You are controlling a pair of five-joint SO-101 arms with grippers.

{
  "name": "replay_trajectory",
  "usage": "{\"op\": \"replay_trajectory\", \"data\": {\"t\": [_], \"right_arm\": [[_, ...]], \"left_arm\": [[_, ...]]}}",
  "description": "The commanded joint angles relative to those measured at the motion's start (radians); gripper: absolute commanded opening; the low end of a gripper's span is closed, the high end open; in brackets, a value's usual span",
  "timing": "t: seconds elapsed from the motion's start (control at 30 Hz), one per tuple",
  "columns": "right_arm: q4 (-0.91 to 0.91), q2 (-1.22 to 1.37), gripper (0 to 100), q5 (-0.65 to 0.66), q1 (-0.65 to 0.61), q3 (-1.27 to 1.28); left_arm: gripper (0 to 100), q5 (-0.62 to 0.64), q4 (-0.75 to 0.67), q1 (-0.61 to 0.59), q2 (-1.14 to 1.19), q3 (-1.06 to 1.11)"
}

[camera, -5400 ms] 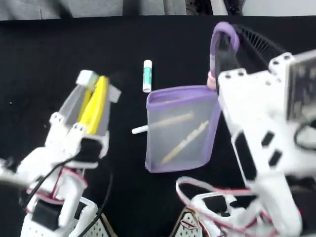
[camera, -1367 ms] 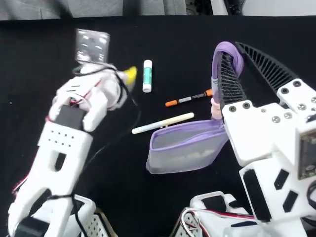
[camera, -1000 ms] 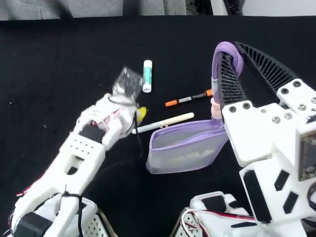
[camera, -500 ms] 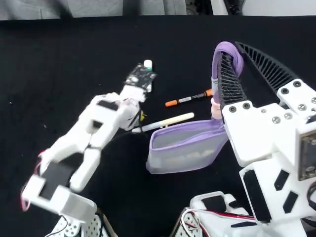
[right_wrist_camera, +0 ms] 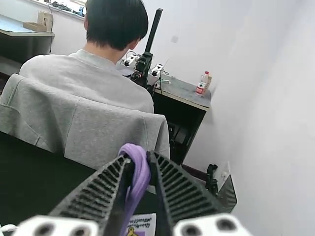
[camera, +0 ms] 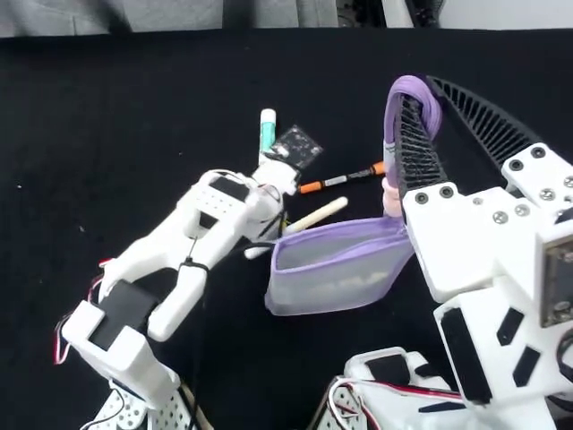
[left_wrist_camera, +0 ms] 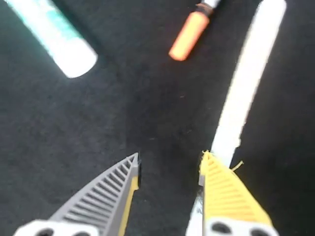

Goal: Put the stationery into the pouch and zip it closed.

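The left claw (left_wrist_camera: 170,163) hangs open low over the black table (camera: 134,116), its yellow finger over the white pen (left_wrist_camera: 248,78) and its grey finger apart on bare cloth. The purple pouch (camera: 331,264) lies just beside that pen, mouth open. The orange marker (left_wrist_camera: 188,35) and the glue stick (left_wrist_camera: 56,37) lie nearby, so all 3 items are outside it. The right claw (right_wrist_camera: 139,162) is clamped on the purple strap (right_wrist_camera: 140,179), holding it raised above the table.

The open purple pouch (camera: 336,266) is held by its strap (right_wrist_camera: 137,174) in the right gripper (right_wrist_camera: 141,158). A white pen (left_wrist_camera: 246,83) lies beside the left gripper (left_wrist_camera: 170,160) (orange marker (left_wrist_camera: 189,37), glue stick (left_wrist_camera: 49,34) beyond).
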Motion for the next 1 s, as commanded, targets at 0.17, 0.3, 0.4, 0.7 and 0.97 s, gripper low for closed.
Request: {"op": "replay_trajectory", "data": {"t": [0.17, 0.3, 0.4, 0.7, 0.97], "right_arm": [[0.0, 0.01, 1.2, 0.006, -0.012, -0.024], [0.0, 0.01, 1.2, 0.006, -0.012, -0.024], [0.0, 0.005, 1.2, 0.006, -0.012, -0.025], [0.002, 0.004, 1.2, 0.006, -0.012, -0.031], [0.003, 0.004, 1.2, 0.006, -0.012, -0.033]], "left_arm": [[20, 0.044, -0.026, 0.17, -0.135, -0.085], [20, 0.048, -0.091, 0.165, -0.058, -0.189], [20, 0.124, -0.057, 0.143, 0.087, -0.331], [20, 0.235, 0.341, 0.127, 0.562, -0.958], [20, 0.241, 0.514, 0.134, 0.841, -1.31]]}}
